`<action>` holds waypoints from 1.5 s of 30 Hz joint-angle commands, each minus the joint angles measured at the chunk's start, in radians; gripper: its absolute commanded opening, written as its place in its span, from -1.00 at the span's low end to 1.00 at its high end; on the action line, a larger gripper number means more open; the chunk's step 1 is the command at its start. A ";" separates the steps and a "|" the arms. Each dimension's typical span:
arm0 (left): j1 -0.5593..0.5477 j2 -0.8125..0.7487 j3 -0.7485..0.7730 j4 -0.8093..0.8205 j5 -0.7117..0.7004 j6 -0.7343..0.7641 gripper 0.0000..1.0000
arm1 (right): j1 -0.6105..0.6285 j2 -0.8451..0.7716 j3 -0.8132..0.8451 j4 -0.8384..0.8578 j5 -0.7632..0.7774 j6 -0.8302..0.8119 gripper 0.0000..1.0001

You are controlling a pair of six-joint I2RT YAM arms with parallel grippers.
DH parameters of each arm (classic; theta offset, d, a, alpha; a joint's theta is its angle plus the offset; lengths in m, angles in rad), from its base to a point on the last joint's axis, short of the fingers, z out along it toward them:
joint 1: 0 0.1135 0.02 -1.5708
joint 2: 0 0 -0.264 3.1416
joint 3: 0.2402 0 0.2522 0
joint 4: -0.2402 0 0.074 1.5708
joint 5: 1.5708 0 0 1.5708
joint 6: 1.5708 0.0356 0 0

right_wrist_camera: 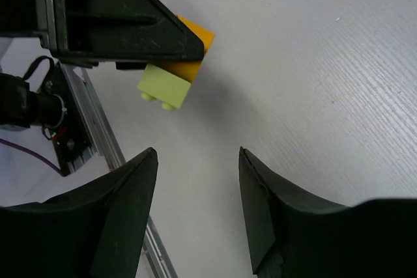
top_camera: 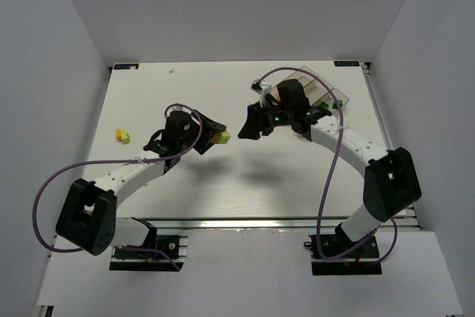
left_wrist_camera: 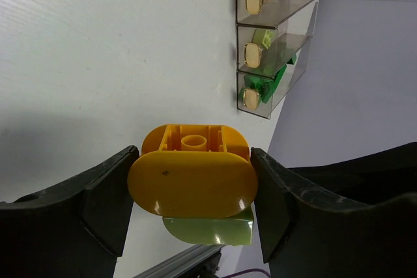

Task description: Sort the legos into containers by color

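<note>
Top view: the left pincer (top_camera: 217,137) carries a lime brick (top_camera: 222,137) above the desk (top_camera: 245,191); two loose bricks (top_camera: 122,136) lie far left; the bins (top_camera: 332,91) sit behind the right arm (top_camera: 349,146). Left wrist: its fingers pinch an orange brick (left_wrist_camera: 192,177), the lime brick stuck underneath. Right wrist: the right pincer (right_wrist_camera: 197,174) hangs spread over the desk

table (top_camera: 245,176): white, wood-grain | walls (top_camera: 237,5): plain pale grey, three sides | near edge: aluminium rail (top_camera: 245,223)
</note>
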 commanded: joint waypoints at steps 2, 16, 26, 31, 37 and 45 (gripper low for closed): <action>-0.035 -0.043 -0.012 0.078 -0.061 -0.078 -0.61 | 0.015 -0.033 0.008 0.077 -0.062 0.127 0.18; -0.069 0.002 -0.007 0.116 -0.071 -0.098 -0.63 | 0.091 -0.039 -0.041 0.132 -0.029 0.254 0.29; -0.084 0.005 0.000 0.128 -0.069 -0.107 -0.64 | 0.095 0.019 0.022 0.106 0.079 0.257 0.27; -0.089 0.009 -0.003 0.133 -0.066 -0.109 -0.64 | 0.097 0.038 0.043 0.109 0.079 0.259 0.27; -0.100 0.016 -0.004 0.142 -0.068 -0.112 -0.64 | 0.098 0.061 0.054 0.118 0.097 0.268 0.22; -0.104 0.022 -0.004 0.150 -0.066 -0.113 -0.64 | 0.098 0.070 0.060 0.138 0.105 0.274 -0.06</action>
